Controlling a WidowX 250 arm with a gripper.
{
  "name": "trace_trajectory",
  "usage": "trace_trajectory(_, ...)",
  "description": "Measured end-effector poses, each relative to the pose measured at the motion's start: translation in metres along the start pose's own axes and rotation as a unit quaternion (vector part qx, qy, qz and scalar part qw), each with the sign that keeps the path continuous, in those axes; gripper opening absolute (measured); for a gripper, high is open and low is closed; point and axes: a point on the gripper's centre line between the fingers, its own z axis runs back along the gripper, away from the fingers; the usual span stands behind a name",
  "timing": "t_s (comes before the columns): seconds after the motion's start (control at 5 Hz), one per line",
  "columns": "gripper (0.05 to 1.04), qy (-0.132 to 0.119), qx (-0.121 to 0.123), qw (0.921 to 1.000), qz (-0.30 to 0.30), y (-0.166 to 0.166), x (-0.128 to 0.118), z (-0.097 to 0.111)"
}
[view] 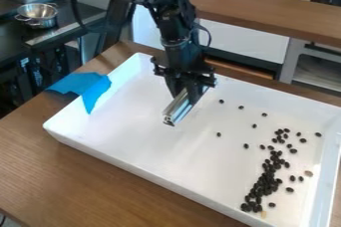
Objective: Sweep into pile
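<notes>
The black gripper (pixel 188 82) hangs over the upper middle of the white tray (pixel 140 136), shut on a silver metal bar (pixel 178 107) that slants down toward the lower left. Dark beans (pixel 267 176) lie in a dense, elongated cluster in the tray's right part, running from its lower edge upward. Several single beans (pixel 246 146) are scattered to the left of and above the cluster, the closest ones a short way right of the bar. A few lighter brown pieces (pixel 308 173) lie right of the cluster.
Blue tape is stuck over the tray's upper left rim. The tray's raised walls stand around the beans on a brown wooden table (pixel 80 181). A metal bowl (pixel 37 15) sits on a dark surface at the upper left, and a wooden counter (pixel 266 9) runs behind.
</notes>
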Motion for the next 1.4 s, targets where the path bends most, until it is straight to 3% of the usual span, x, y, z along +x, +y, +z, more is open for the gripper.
trace_trajectory(0.4, 0.369, 0.009, 0.04, 0.9987, 0.028, 0.01, 0.015, -0.026)
trace_trajectory(0.6, 0.369, 0.019, 0.052, 0.9982, 0.024, 0.005, 0.011, -0.037)
trace_trajectory(1.0, 0.369, 0.017, 0.066, 0.9975, 0.021, -0.009, 0.011, -0.045)
trace_trajectory(1.4, 0.369, 0.034, 0.063, 0.9969, 0.034, -0.036, 0.013, -0.049)
